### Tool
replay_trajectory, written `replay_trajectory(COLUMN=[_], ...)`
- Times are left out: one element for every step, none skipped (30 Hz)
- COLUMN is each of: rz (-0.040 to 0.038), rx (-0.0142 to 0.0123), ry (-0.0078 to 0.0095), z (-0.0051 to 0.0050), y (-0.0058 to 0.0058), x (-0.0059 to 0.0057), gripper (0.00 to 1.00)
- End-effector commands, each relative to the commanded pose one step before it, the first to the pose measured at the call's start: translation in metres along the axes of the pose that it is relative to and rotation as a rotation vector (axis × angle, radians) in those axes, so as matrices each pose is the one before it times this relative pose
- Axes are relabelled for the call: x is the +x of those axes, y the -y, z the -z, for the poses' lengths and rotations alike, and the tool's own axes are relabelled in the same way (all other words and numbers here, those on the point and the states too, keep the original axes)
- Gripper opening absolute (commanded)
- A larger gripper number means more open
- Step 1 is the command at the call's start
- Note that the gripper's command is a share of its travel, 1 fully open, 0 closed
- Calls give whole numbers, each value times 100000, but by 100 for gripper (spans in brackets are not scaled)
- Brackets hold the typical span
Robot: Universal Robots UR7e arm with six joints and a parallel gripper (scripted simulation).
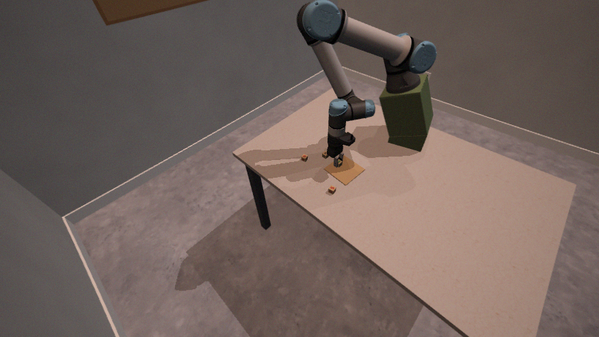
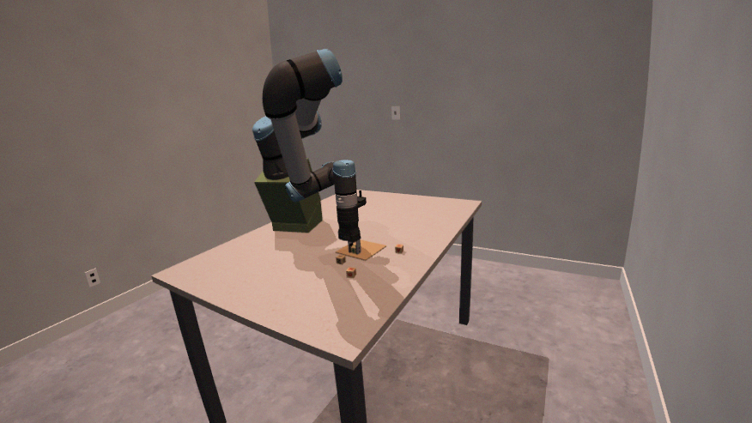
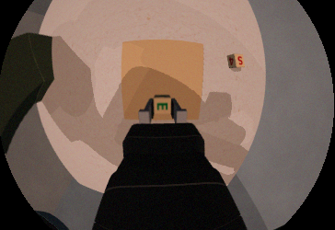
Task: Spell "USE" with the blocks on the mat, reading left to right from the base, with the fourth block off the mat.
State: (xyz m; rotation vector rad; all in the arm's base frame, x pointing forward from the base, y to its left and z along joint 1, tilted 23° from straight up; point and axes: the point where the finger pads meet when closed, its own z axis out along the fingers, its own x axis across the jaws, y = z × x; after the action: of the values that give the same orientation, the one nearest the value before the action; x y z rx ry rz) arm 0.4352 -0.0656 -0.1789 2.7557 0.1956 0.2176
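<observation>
My gripper (image 1: 338, 160) (image 2: 354, 247) (image 3: 162, 104) is low over one end of the mat (image 1: 347, 177) (image 2: 372, 250) (image 3: 161, 53). Its fingers stand open close around the E block (image 3: 162, 104), with very thin gaps beside it. The green E faces up and reads upright from the base side. The block appears to rest flat on the mat. The S block (image 1: 331, 189) (image 2: 399, 249) (image 3: 239, 61) lies off the mat, beyond its far side from the base, its red S turned sideways for that viewer. Two blocks whose letters I cannot read are hidden in the wrist view.
A block with green marks (image 1: 325, 154) (image 2: 340, 258) lies just off the mat near my gripper. A reddish block (image 1: 304, 157) (image 2: 350, 272) lies farther out toward the table end. The green pedestal (image 1: 406, 117) (image 2: 288, 202) bears the arm.
</observation>
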Motion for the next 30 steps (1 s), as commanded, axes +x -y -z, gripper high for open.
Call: replay_trajectory(rz=[-3, 0, 0, 0, 0, 0, 0, 0, 0, 0, 0, 0, 0, 0, 0, 0, 0, 0, 0, 0, 0, 0, 0, 0, 0, 0, 0, 0, 0, 0], rx=[-41, 0, 0, 0, 0, 0, 0, 0, 0, 0, 0, 0, 0, 0, 0, 0, 0, 0, 0, 0, 0, 0, 0, 0, 0, 0, 0, 0, 0, 0], ry=[-109, 0, 0, 0, 0, 0, 0, 0, 0, 0, 0, 0, 0, 0, 0, 0, 0, 0, 0, 0, 0, 0, 0, 0, 0, 0, 0, 0, 0, 0], z=[35, 0, 0, 0, 0, 0, 0, 0, 0, 0, 0, 0, 0, 0, 0, 0, 0, 1, 10, 26, 47, 74, 104, 136, 170, 204, 238, 0, 0, 270], y=[-11, 0, 0, 0, 0, 0, 0, 0, 0, 0, 0, 0, 0, 0, 0, 0, 0, 0, 0, 0, 0, 0, 0, 0, 0, 0, 0, 0, 0, 0], x=[37, 0, 0, 0, 0, 0, 0, 0, 0, 0, 0, 0, 0, 0, 0, 0, 0, 0, 0, 0, 0, 0, 0, 0, 0, 0, 0, 0, 0, 0], gripper=[67, 67, 67, 73, 73, 73, 79, 79, 79, 79, 79, 79, 79, 79, 79, 79, 79, 79, 79, 79, 79, 79, 79, 79, 79, 79, 79, 79, 79, 79])
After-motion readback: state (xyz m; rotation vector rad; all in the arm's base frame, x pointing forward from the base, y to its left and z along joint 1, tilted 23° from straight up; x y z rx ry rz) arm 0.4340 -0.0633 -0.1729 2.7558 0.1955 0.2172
